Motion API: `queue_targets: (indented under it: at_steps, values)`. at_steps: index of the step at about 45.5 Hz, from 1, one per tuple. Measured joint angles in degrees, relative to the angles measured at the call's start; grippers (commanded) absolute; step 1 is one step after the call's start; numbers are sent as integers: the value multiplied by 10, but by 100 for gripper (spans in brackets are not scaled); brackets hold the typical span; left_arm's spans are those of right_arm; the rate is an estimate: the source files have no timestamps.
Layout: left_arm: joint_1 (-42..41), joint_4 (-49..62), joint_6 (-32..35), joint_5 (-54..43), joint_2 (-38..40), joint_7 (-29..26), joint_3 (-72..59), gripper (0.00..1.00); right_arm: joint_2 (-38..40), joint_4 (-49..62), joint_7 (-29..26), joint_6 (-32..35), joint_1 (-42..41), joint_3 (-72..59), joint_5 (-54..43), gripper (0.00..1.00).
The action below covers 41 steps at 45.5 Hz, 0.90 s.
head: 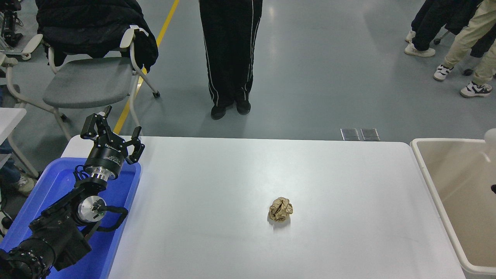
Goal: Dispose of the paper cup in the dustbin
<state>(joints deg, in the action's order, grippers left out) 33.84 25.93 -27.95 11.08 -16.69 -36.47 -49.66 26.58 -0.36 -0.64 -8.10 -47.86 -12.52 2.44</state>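
Only a blurred white sliver of the paper cup (491, 138) shows, at the picture's right edge over the far part of the beige dustbin (431, 186). Whether anything holds it cannot be told. The dustbin stands against the table's right end, with only its left part in view. My right gripper is out of view; a dark speck of the arm shows at the right edge over the bin. My left gripper (113, 130) is parked open and empty at the lower left, above the blue bin (54, 186).
A crumpled brown paper ball (280, 209) lies on the white table (240, 174), right of centre. A person (230, 58) stands at the far side. A grey chair (89, 81) with a black jacket stands far left. Other people's legs show at the top right.
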Motion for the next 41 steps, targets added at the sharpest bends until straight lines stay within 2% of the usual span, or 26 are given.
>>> queue_targets:
  at_steps: [34,35,36,37,40,41]
  values:
    - [0,0,0,0,0,0,0,100,-56,-3,-9,-18,68,15,-11,0]
    - [0,0,0,0,0,0,0,100,-58,-3,-9,-18,68,14,-11,3]
    - [0,0,0,0,0,0,0,100,-59,-3,-9,-18,69,13,-11,18]
    - [0,0,0,0,0,0,0,100,-60,-3,-9,-18,69,12,-11,36]
    - [0,0,0,0,0,0,0,100,-64,-3,-9,-18,69,11,-11,97]
    - [0,0,0,0,0,0,0,100,-64,-3,-9,-18,69,10,-11,100]
